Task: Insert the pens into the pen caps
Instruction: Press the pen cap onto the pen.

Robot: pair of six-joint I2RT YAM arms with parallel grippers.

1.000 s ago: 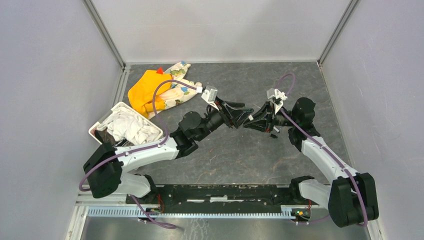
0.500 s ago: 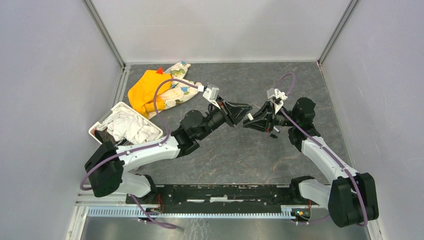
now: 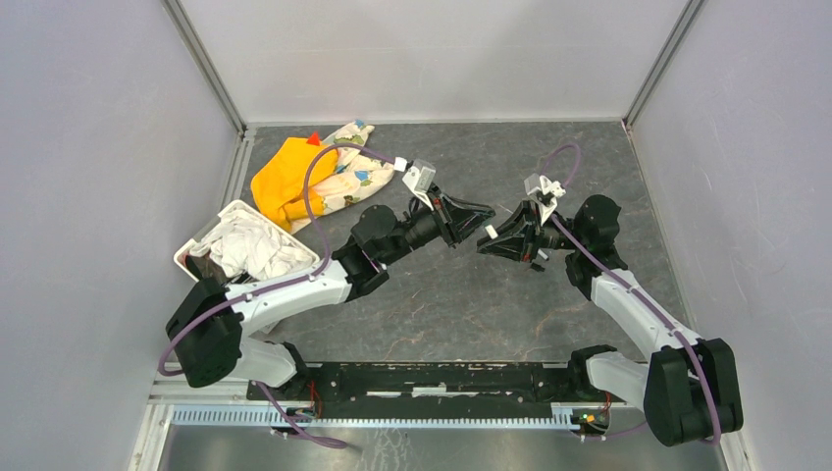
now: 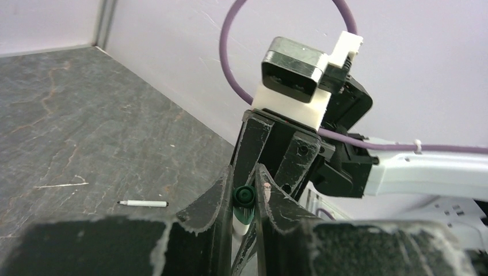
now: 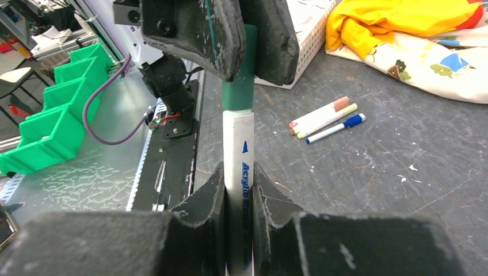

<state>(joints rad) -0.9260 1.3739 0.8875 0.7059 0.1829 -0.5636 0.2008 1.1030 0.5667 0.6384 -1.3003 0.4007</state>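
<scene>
Green cap (image 5: 239, 86): pinched between the fingers (image 5: 195, 29) of the left gripper (image 4: 244, 185), with its mouth set over the end of the pen (image 5: 239, 141).
Change: the left jaws, spread wide around the cap a second ago, are now clamped tight on it.
Right gripper (image 5: 237, 179): clenched around the pen's white barrel as before, holding it in line with the cap.
Joint: in the right wrist view, green meets white with no gap showing. How deep the tip sits inside cannot be told.
Meaning: each piece now has its own grip, so this pen looks ready for a push along the barrel to seat the cap. The step is probably near its end but not finished.
Place: cap and pen hang in the air well to the right of the orange cloth (image 3: 280, 177) in the top view.
Other pens: three capped pens (image 5: 322, 119) lie together on the floor near the orange cloth, on its side toward the grippers. A lone pen (image 4: 143, 203) lies apart, its place relative to the cloth not shown.
Patterned cloth (image 5: 437, 63): touching the orange cloth.
Risk: any tilt between the two arms could jam the cap instead of seating it.
</scene>
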